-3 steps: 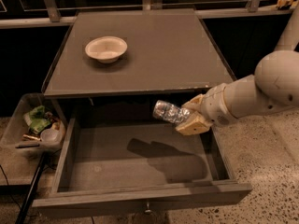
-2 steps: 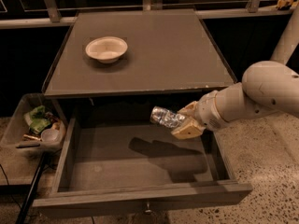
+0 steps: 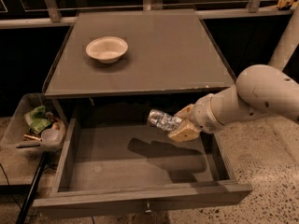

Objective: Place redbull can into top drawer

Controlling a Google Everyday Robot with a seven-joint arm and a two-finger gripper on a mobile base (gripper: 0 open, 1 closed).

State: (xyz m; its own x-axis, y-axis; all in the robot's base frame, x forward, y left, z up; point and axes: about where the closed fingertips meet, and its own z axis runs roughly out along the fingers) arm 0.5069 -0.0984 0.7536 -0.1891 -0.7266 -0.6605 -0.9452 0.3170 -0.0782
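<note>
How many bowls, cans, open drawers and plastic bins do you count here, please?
Top drawer: 1, open
Redbull can: 1, gripped by the hand above the drawer
Bowl: 1, on the cabinet top
Plastic bin: 1, beside the drawer
Total: 4

Smooth off-white robot arm (image 3: 224, 108) ending in a tan two-finger gripper (image 3: 174, 124).

The arm is a thick, matte, cream-white tube that swells at the right into a large rounded joint housing (image 3: 266, 92), where a couple of small dark specks show. A paler cylindrical limb (image 3: 286, 41) rises behind it to the upper right edge. Towards the wrist the tube narrows in stepped rings split by thin dark seams (image 3: 205, 118). The gripper, right of centre over the open grey-brown box drawer (image 3: 140, 197), has blocky beige fingers (image 3: 183, 132) with flat faces and angled edges, clamped on the slim shiny silver redbull can (image 3: 161, 120).
</note>
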